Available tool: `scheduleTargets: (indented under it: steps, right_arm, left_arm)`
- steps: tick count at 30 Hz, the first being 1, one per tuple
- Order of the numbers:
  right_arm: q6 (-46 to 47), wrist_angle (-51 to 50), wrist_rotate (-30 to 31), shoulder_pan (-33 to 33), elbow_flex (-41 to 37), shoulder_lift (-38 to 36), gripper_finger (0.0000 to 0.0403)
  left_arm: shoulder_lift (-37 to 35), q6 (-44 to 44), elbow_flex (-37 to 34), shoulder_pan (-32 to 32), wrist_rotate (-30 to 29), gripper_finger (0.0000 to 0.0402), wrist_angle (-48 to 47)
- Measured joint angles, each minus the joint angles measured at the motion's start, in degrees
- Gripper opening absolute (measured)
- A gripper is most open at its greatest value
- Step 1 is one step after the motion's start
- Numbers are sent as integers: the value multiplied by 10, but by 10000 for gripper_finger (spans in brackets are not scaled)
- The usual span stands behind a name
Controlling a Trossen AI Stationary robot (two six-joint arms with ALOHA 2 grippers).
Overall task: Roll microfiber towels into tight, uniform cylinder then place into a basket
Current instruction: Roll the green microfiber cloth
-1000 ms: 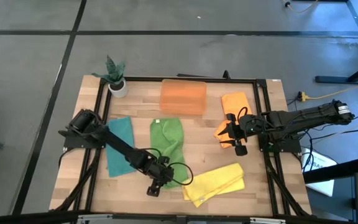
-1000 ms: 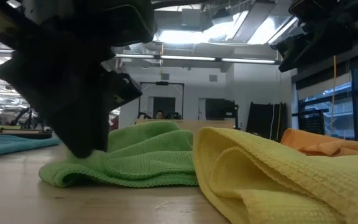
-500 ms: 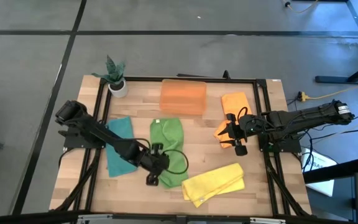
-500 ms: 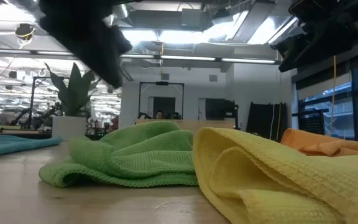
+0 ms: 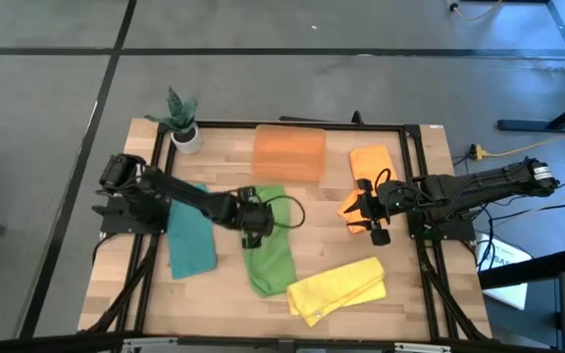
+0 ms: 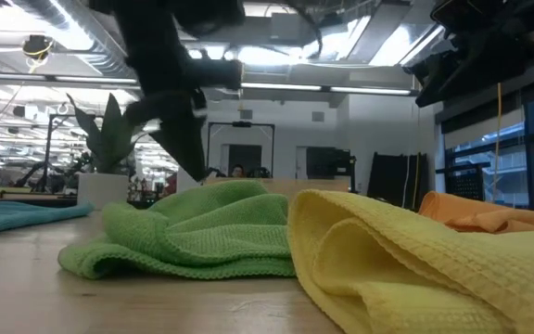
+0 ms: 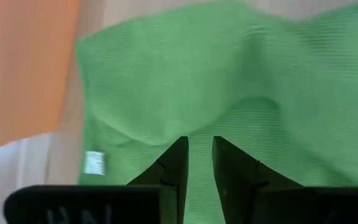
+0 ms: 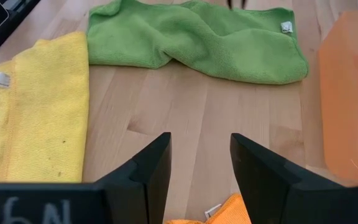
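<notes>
1. The green towel [image 5: 268, 240] lies rumpled and unrolled at the middle of the wooden table [image 5: 420, 294], stretching from just short of the basket toward the table's front edge.
2. The left gripper [image 5: 254, 218] hangs over the green towel's end nearest the basket; its fingers [image 7: 174, 167] stand a narrow slit apart with no cloth between them.
3. The basket [image 5: 288, 152], translucent orange, sits at the back edge.
4. A teal towel [image 5: 190, 233] lies flat beside the green one, a yellow towel [image 5: 337, 289] near the front, an orange towel [image 5: 371, 172] to the right.
5. The right gripper [image 5: 364, 218] hovers at the orange towel's near edge, jaws parted and empty.
6. A potted plant [image 5: 182, 123] occupies the back left corner.
</notes>
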Motion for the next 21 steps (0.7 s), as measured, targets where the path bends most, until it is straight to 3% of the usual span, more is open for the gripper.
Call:
scheduleTargets:
  steps: [10, 21]
  right_arm:
    - [-1, -1, 0, 0, 0, 0, 166]
    - [-2, -1, 0, 0, 0, 0, 166]
  left_arm:
    - [-1, 156, 0, 80, 127, 64, 11]
    - [8, 212, -34, 95, 146, 64, 59]
